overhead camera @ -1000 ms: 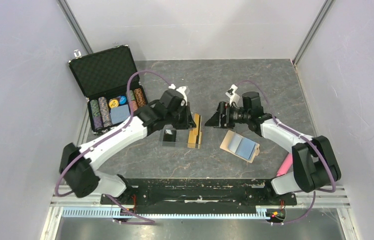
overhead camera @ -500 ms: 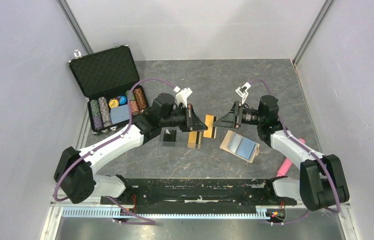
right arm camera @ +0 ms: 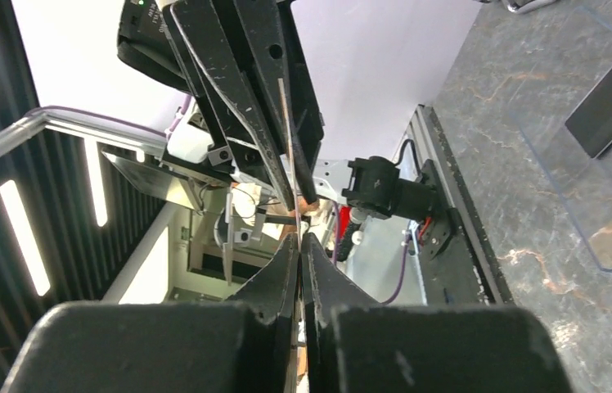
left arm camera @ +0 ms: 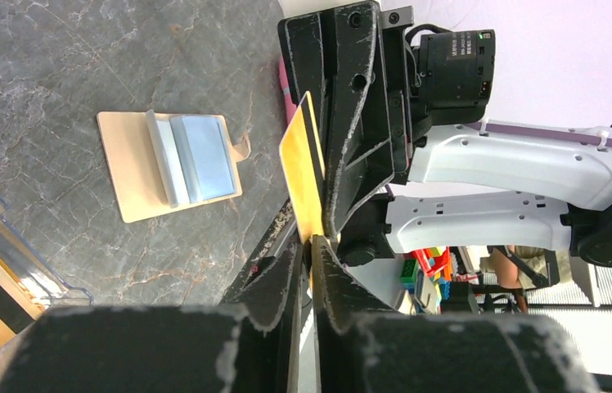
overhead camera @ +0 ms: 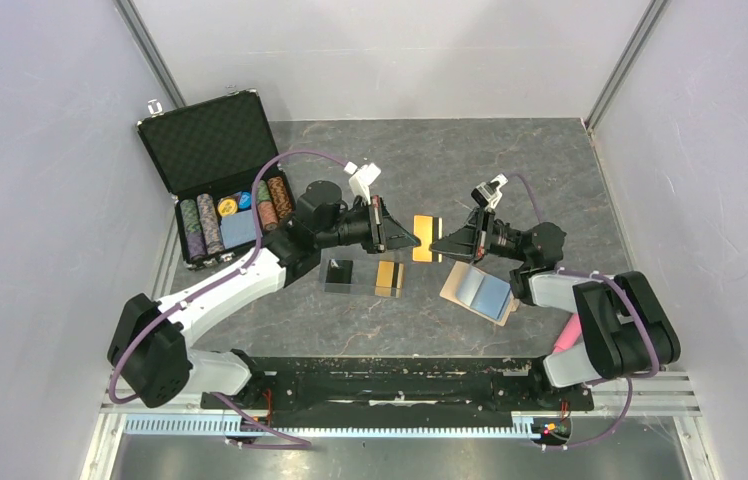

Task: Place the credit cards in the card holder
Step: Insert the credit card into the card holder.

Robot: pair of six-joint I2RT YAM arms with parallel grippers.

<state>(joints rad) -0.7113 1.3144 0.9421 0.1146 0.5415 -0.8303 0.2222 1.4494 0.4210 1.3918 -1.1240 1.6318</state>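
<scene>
A thin, gold-orange rectangular credit card is held flat in the air between the two arms. The left gripper is clenched on one end of it. The right gripper is pinched tight on the opposite end, and in the left wrist view its black fingers lie against the card's face. The tan leather-like folding card holder lies open on the grey marbled surface, blue lining up, near the right gripper and apart from the card. A black credit card rests in a clear plastic sleeve beside the left arm.
</scene>
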